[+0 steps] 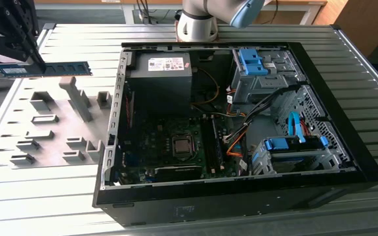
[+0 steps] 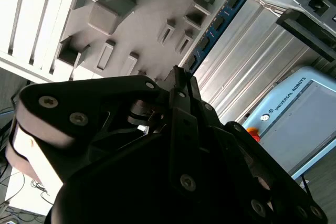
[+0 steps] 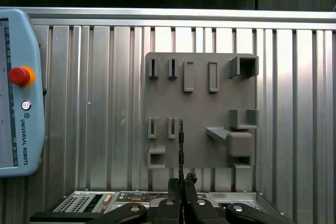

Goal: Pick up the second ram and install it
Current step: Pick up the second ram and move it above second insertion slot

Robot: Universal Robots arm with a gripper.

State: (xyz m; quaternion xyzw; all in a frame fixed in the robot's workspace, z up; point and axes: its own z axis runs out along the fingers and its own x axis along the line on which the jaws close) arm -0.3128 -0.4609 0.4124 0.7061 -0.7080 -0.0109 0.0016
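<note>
Gripping the second ram, a long, thin green-blue circuit-board stick, near its middle w/ the black two-finger gripper, fingers clamped shut on it. Holding it on edge and roughly level over the flat grey plastic holder plate, lifted clear of the plate's slots and blocks. Showing edge-on in the first wrist view, the ram running straight out from the gripper across the plate. Sitting beside the plate, on the exterior view's right, on the same ribbed metal tabletop: the open black computer case w/ the dark memory slots deep inside.

Risks, as judged from here:
- Pinching only a narrow strip, so any knock is probably pivoting the stick in the grip.
- Clipping the case's side wall nearest the plate if carried too low.
- Snagging the orange and black cables lying next to the slots.
- Arriving tilted or off-line, so jamming or flexing the board instead of seating it.
</note>
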